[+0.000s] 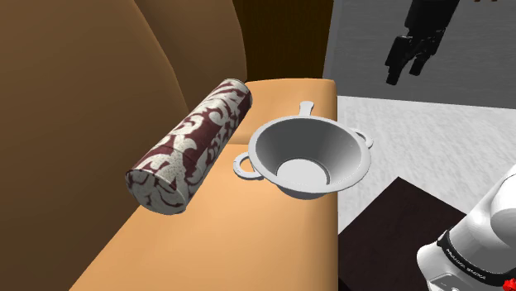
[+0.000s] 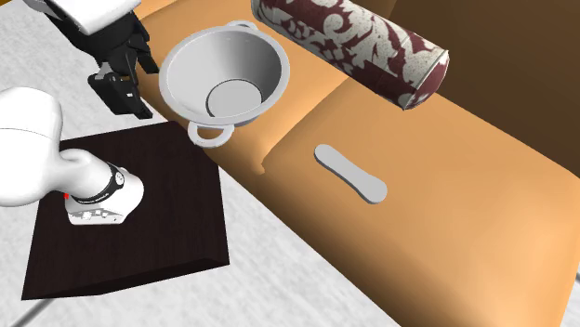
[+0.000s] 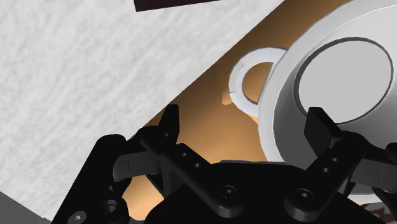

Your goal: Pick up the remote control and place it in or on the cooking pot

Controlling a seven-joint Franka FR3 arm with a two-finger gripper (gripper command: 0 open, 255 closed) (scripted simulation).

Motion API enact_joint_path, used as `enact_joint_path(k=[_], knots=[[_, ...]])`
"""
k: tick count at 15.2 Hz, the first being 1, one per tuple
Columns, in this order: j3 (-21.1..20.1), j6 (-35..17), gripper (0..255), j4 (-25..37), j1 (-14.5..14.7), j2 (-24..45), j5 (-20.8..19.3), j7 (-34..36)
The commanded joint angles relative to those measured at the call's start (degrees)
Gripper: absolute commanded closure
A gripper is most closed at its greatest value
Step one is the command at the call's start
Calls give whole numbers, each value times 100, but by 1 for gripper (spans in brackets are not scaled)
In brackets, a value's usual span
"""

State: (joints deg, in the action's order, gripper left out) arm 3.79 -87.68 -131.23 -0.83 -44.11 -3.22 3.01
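Observation:
The remote control (image 2: 350, 173) is a flat grey bar lying on the orange sofa seat (image 2: 446, 214), a little over one pot's width from the cooking pot along the seat. The cooking pot (image 1: 310, 153) (image 2: 223, 74) (image 3: 331, 83) is a wide grey bowl-shaped pot with loop handles, standing upright near the seat's front edge. My black gripper (image 1: 405, 70) (image 2: 121, 88) (image 3: 246, 127) hangs open over the floor beside the pot, on the side toward the remote. Its fingers (image 3: 170, 124) stand well apart with nothing between them.
A patterned maroon-and-white bolster (image 1: 194, 145) (image 2: 353, 42) lies on the seat behind the pot, against the brown backrest. The dark stand (image 2: 130, 214) (image 1: 397, 223) sits on the pale floor by the sofa's front edge.

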Motion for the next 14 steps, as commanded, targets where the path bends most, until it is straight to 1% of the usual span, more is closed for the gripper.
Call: enact_joint_path(k=[1, 7, 14], knots=[[0, 0, 0, 0, 0, 0, 0, 0], [-186, -959, 0, 90, -133, 1087, 113, 732], [-315, -1864, 0, 573, -285, 2520, 147, 1536]])
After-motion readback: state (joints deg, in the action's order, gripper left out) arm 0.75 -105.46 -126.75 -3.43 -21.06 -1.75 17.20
